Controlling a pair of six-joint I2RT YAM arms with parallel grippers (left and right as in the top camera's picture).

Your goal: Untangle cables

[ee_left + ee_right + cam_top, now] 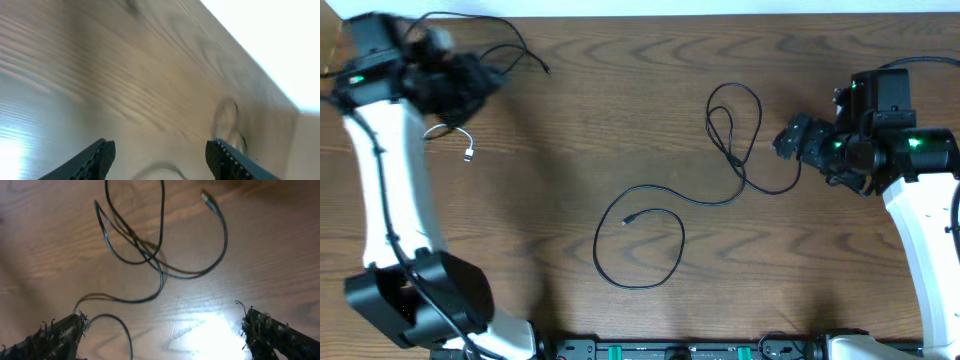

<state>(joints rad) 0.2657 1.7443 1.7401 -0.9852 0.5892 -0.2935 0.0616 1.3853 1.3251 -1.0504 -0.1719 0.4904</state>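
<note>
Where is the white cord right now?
In the overhead view, the white cord lies on the table at the left, beside the left gripper.

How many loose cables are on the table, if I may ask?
3: long black cable at centre; second black cable by the left gripper; white cable beside it. Parts may be hidden.

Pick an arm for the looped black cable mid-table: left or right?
Right. The right gripper, open, sits beside the loops of the long black cable. The left gripper is off at the far corner by the white cable.

Two black cables, one white cable
</note>
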